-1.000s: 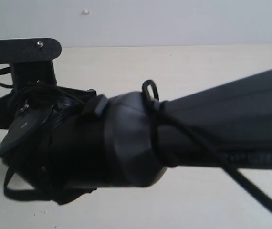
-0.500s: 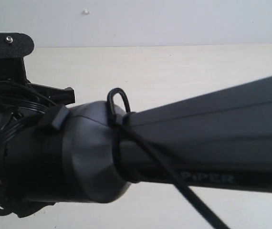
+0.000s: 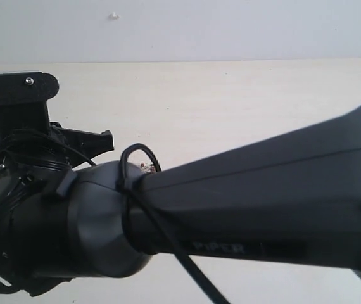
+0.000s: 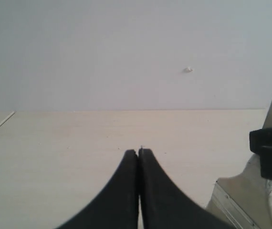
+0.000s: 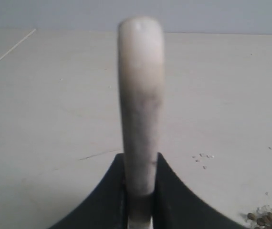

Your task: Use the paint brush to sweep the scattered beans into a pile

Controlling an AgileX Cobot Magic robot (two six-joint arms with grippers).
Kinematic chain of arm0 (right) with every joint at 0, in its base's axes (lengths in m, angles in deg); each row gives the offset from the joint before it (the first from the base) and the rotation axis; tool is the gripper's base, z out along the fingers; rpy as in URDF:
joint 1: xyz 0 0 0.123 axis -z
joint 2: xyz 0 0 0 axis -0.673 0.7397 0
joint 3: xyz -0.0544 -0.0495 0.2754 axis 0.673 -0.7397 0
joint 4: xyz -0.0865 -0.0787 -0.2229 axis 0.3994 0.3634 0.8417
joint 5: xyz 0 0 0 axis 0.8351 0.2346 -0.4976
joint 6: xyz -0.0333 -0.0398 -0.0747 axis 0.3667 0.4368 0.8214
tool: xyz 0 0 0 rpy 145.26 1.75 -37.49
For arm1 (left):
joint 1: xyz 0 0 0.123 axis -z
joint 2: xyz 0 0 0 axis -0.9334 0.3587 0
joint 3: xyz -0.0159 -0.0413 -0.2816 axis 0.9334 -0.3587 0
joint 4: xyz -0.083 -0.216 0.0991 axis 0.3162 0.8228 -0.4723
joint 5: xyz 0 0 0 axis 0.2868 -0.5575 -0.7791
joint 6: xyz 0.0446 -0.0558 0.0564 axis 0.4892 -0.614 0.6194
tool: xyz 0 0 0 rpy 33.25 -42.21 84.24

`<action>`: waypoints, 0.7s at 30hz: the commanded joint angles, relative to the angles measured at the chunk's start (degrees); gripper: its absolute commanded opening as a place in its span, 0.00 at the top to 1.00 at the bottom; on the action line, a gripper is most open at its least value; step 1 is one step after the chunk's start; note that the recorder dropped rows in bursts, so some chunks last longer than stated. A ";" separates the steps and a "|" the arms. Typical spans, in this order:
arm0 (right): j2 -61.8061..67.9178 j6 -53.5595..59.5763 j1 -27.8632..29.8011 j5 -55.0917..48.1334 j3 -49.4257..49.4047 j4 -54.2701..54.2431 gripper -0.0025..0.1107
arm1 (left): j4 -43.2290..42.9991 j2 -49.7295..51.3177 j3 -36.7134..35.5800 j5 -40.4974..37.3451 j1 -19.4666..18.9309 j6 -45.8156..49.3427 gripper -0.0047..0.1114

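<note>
Right arm slides left across the table with the brush in its grip, mid-sweep.

In the exterior view the black right arm (image 3: pixel 263 202) fills most of the frame. Its wrist sits further left than a second ago, uncovering a few reddish-brown beans (image 3: pixel 146 168) on the pale table (image 3: pixel 244 101), just behind its cable loop (image 3: pixel 136 152). The right gripper (image 5: pixel 140 161) is clamped on the pale wooden handle of the paint brush (image 5: pixel 141 86), which juts out past the fingertips; the bristles are out of sight. A small cluster of beans lies near that gripper. The left gripper (image 4: pixel 139 152) is closed on nothing, near the brush. A stroke seems under way; whether a pile has formed cannot be told.
</note>
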 commanded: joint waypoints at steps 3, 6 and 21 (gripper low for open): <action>-0.21 -0.21 1.29 -0.53 3.76 0.86 0.98 | 0.25 -0.32 -0.19 0.04 0.25 -0.26 0.96; -0.21 -0.21 1.69 -0.38 5.35 0.74 0.98 | 0.25 -0.32 -0.19 0.04 0.25 -0.26 0.96; 7.59 -0.21 3.18 3.23 10.49 0.72 0.98 | 0.25 -0.32 -0.19 0.04 0.25 -0.26 0.96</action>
